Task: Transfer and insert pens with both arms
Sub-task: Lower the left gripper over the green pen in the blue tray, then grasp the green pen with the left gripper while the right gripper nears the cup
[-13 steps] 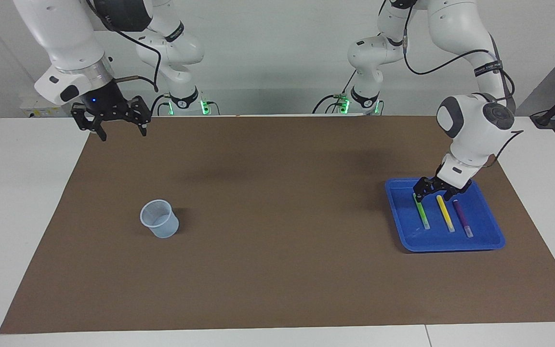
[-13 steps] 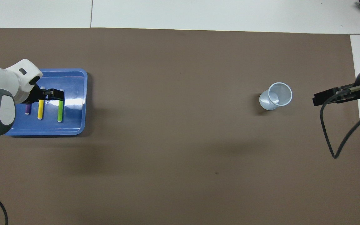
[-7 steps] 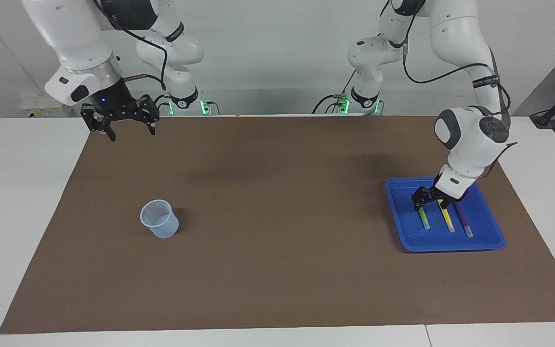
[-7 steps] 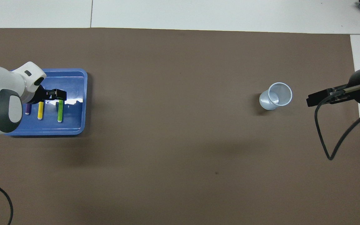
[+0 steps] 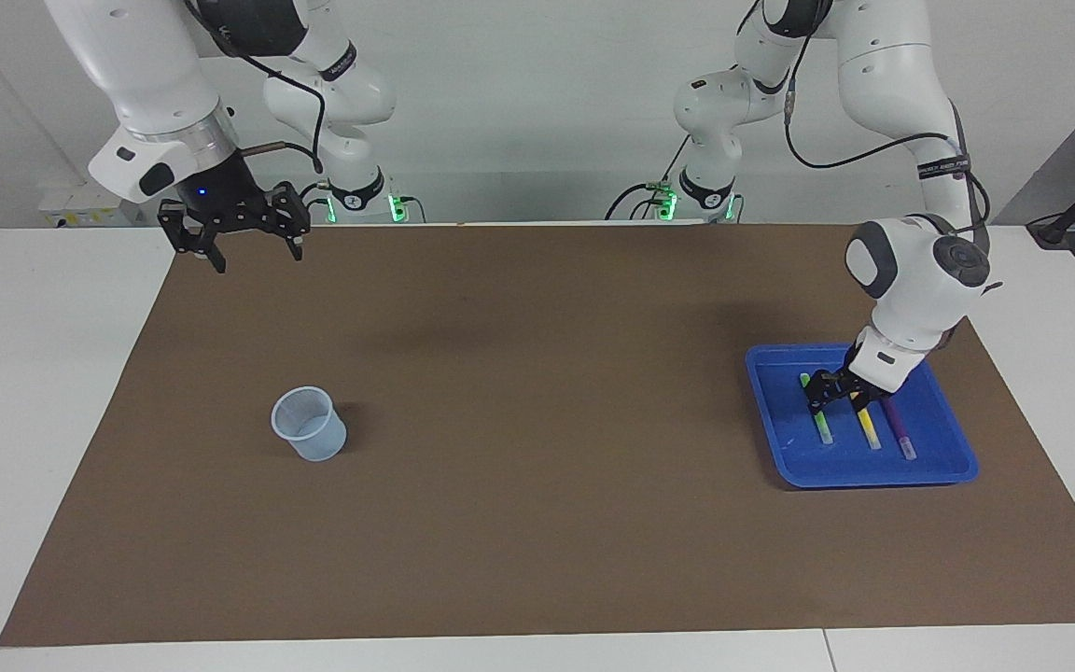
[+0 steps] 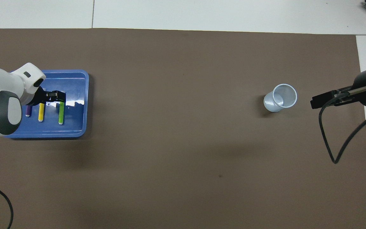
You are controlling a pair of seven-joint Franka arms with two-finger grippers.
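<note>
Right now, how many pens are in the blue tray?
3. All lie side by side in the blue tray: the green pen nearest the table's middle, the yellow pen in between, the purple pen nearest the table's end. None seem hidden.

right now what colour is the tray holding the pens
Blue tray, clearest in the overhead view.

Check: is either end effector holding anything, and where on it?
Right end effector: open, nothing held. Left end effector: down at the green pen in the tray; grip cannot be told.
</note>
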